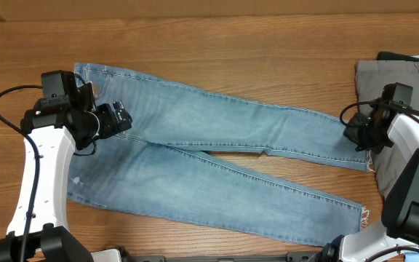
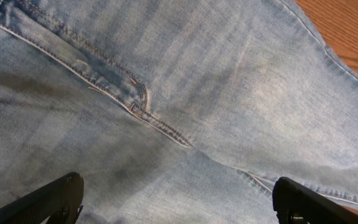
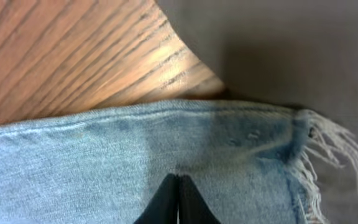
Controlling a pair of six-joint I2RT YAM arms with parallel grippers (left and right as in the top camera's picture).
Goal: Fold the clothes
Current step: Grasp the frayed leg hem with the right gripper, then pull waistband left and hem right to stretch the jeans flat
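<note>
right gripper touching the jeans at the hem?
Touching. Right wrist view: the right gripper, closed, presses its tips into the jeans, and the denim puckers just ahead of them.

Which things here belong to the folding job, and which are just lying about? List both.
For the job:
jeans

Lying about:
grey trousers
</note>
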